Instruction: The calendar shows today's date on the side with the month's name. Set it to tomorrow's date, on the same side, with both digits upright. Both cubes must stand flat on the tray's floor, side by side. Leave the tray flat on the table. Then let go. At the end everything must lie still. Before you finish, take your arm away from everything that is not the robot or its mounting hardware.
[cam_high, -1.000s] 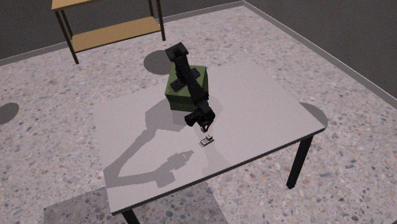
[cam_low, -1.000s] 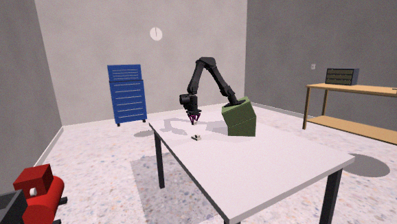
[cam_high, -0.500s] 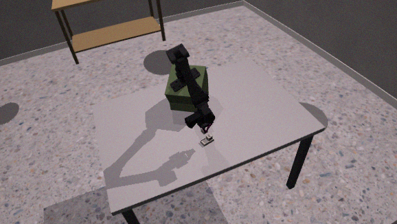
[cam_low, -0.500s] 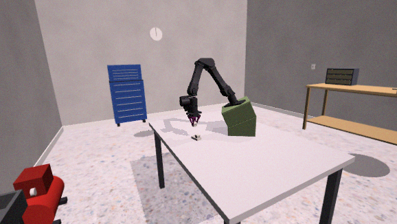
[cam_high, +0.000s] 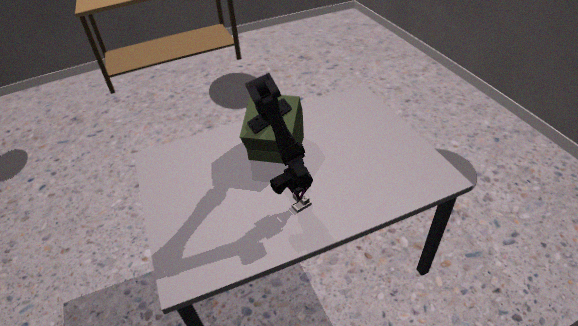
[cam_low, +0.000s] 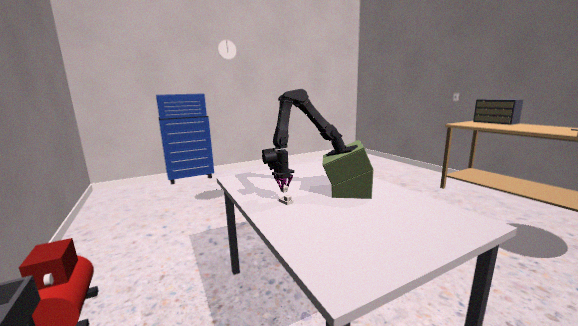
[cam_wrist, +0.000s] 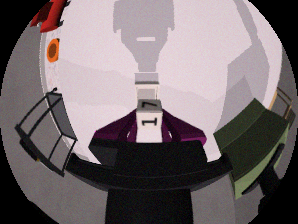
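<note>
My gripper (cam_high: 300, 194) (cam_low: 283, 188) (cam_wrist: 149, 112) is shut on a white number cube (cam_wrist: 149, 119). The cube's upper face shows a 1 and its forward face a 7. I hold it a little above the small grey calendar tray (cam_high: 302, 206) (cam_low: 286, 201) (cam_wrist: 146, 76), which lies flat on the white table (cam_high: 380, 150) (cam_low: 380, 235). A second white cube stands in the tray; its digits are hidden. The month's name cannot be made out.
The arm's green base block (cam_high: 272, 131) (cam_low: 350, 172) (cam_wrist: 250, 145) stands on the table behind the tray. The table's near edge (cam_high: 320, 252) is close to the tray. A wooden shelf (cam_high: 165, 47) and a blue cabinet (cam_low: 185, 135) stand on the floor.
</note>
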